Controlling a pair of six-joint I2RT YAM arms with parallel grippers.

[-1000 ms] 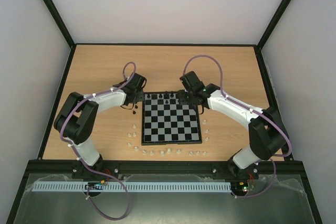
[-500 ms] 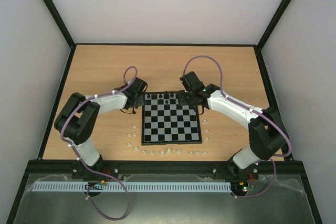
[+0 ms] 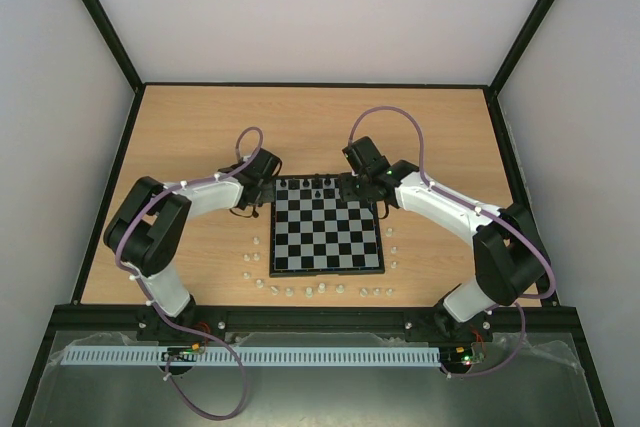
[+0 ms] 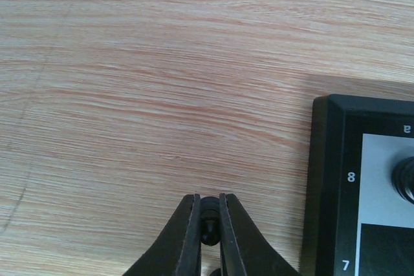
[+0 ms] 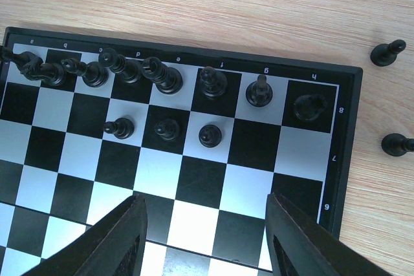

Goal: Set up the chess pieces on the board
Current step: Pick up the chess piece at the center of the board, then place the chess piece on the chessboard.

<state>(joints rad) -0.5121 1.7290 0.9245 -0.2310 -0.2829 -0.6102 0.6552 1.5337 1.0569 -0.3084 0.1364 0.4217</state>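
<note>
My left jaws clamp a black chess piece (image 4: 208, 216) beside the board (image 4: 321, 185); right jaws hang half-open, empty

Top view: high behind arm bases (image 3: 165, 319), looks down on whole pale wooden desk (image 3: 200, 137). Wrist views: close, downward past left hand (image 4: 208, 200), right hand (image 5: 206, 201). All three share far-left corner of black-and-grey checked square board (image 3: 327, 237).

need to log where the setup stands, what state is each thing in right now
board, flat on the table, partly set
left claw, shut on a black piece
right claw, open, empty, above the board
back-row black pieces, standing on the board
three black pawns, standing in the next row
other black pieces, off the board, on the table
white pieces, off the board, on the table
</note>
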